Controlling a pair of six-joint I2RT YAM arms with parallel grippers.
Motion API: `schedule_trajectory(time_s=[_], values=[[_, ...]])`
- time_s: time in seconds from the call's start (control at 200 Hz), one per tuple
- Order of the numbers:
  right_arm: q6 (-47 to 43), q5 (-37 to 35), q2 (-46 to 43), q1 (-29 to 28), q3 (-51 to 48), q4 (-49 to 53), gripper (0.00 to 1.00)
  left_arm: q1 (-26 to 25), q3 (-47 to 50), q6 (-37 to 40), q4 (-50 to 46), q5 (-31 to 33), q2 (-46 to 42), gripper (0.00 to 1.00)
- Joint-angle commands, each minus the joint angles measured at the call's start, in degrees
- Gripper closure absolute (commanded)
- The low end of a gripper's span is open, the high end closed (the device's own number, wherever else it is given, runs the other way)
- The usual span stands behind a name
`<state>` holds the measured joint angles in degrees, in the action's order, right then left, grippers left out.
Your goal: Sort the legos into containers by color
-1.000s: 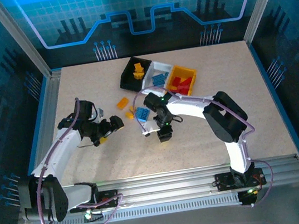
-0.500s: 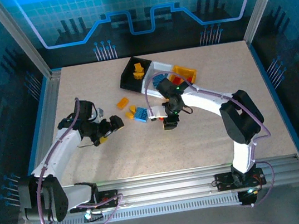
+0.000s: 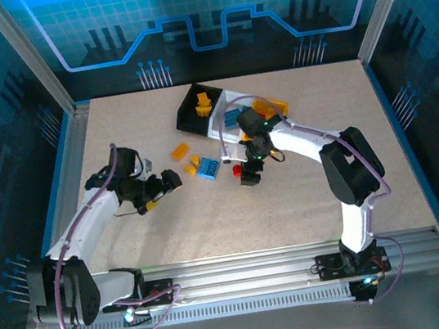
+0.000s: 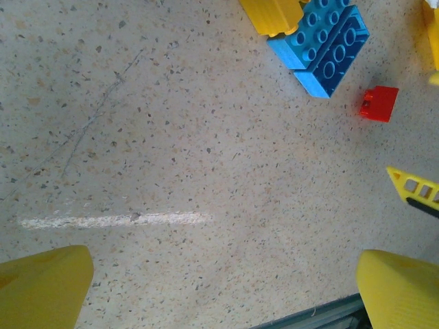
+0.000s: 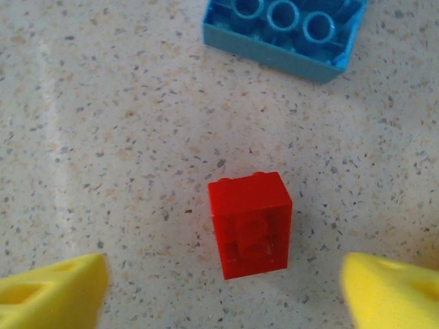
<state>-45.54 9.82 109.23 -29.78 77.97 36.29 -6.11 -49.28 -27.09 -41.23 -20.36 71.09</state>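
Right wrist view gives me the right gripper (image 5: 219,295) with its yellow fingertips (image 5: 51,288) spread wide and nothing between them. A red lego (image 5: 250,223) lies loose on the speckled table (image 5: 116,137) just ahead of the gap, touching neither tip, with a blue lego (image 5: 285,31) a little farther on. From my left wrist camera the left gripper (image 4: 219,295) is likewise fully spread over bare tabletop, gripping nothing. On the top feed I see the containers (image 3: 188,118) at the far middle, the black one holding orange pieces and the right arm partly covering the others. An orange lego (image 3: 179,150) lies apart, left of the blue one.
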Motion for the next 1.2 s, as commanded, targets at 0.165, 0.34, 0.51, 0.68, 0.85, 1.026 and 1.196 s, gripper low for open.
schedule_trajectory(time_s=[0.165, 0.34, 0.51, 0.68, 0.85, 1.026, 1.196], values=[[4.24, 1.68, 5.21, 0.95, 4.81, -0.22, 0.0, 0.57, -1.28, -0.64, -0.63, 0.85, 1.94, 0.01], [5.5, 2.89, 8.42, 0.93, 7.47, 0.68, 0.06, 0.57, -2.19, 0.0, -1.56, 1.37, 2.3, 0.01], [5.71, 3.65, 10.54, 1.1, 8.95, 2.67, 0.29, 0.6, -2.49, 0.11, -2.01, 1.81, 2.41, 0.01], [4.76, 3.45, 10.49, 1.04, 8.2, 3.37, 0.46, 0.62, -2.3, -0.12, -1.8, 1.73, 2.4, 0.01], [4.92, 3.14, 9.65, 1.15, 7.26, 2.99, 0.58, 0.57, -2.18, -0.41, -1.4, 1.6, 2.45, 0.01], [5.9, 3.65, 8.84, 1.13, 7.37, 3.22, 0.73, 0.57, -1.7, -0.68, -1.16, 1.54, 2.0, 0.01], [8.08, 5.4, 5.56, 1.99, 6.41, 2.1, 0.75, 0.57, -0.99, -0.96, -0.87, 1.58, 1.29, 0.01]])
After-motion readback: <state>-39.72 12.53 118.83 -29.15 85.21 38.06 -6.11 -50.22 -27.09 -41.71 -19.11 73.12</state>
